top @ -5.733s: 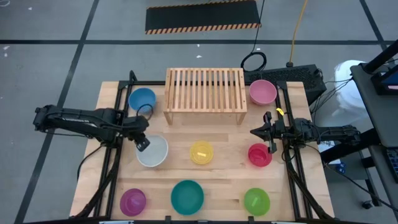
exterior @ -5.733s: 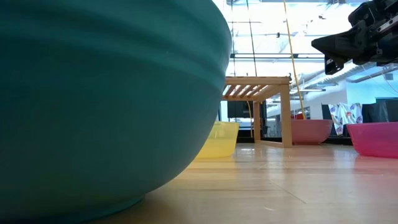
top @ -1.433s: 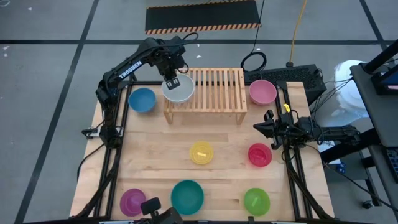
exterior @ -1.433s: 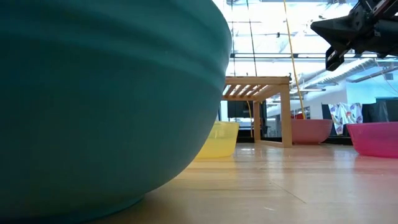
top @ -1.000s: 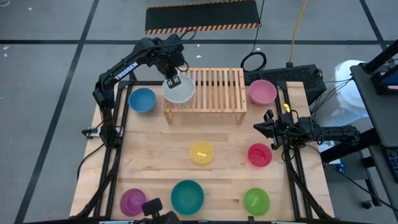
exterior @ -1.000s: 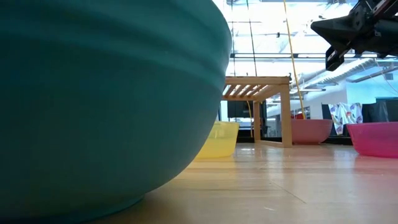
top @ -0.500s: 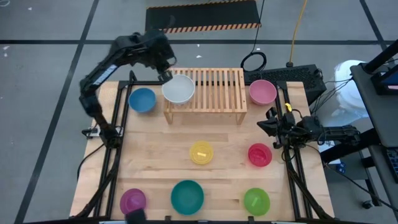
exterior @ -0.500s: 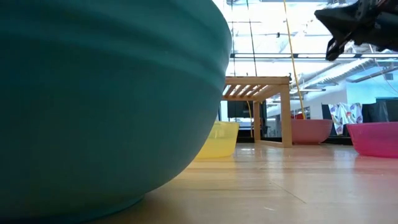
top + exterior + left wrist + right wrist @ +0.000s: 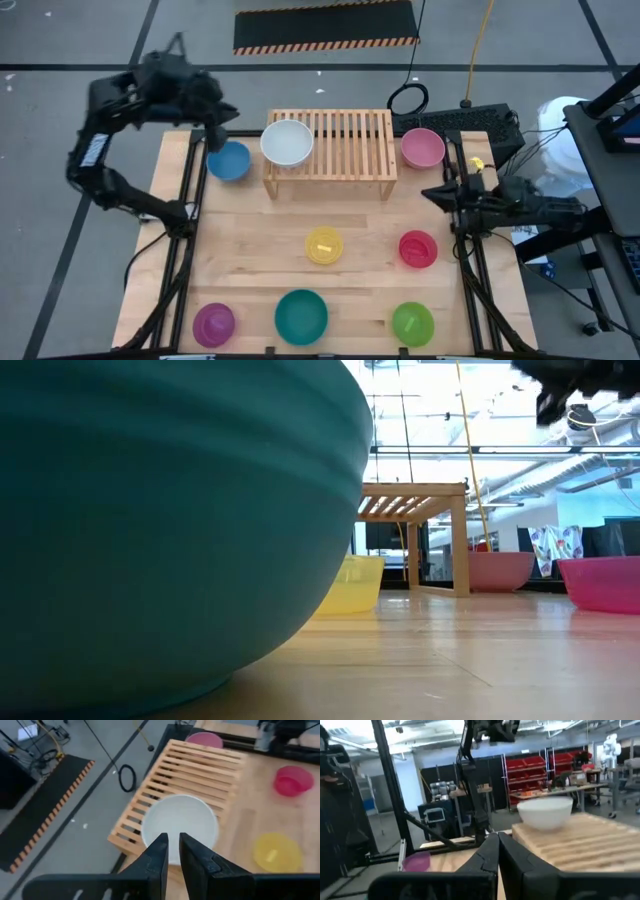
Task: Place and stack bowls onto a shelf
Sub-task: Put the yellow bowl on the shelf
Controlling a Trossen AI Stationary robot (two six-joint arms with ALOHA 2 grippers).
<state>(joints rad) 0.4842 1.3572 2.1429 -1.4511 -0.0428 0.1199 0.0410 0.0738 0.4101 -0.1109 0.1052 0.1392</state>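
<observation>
Left gripper (image 9: 214,128) empty, fingers narrow gap, lifted off table's 11 o'clock corner above blue bowl (image 9: 229,160). White bowl (image 9: 287,142) sits on shelf (image 9: 345,145) left end. Right gripper (image 9: 440,193) shut, rising at 3 o'clock. Bowls likely light, stiff, slick plastic; pinch rim.

The light is bright and even from above. The wooden table (image 9: 260,250) has only soft, small shadows under the bowls. From table height, the big teal bowl (image 9: 170,520) sits so close that it looks huge and a bit fuzzy. Far behind it, windows and ceiling lights glare white. The left arm (image 9: 150,85) looks smeared and blurry from above. The white bowl (image 9: 180,826) shines pale, with few details inside.
</observation>
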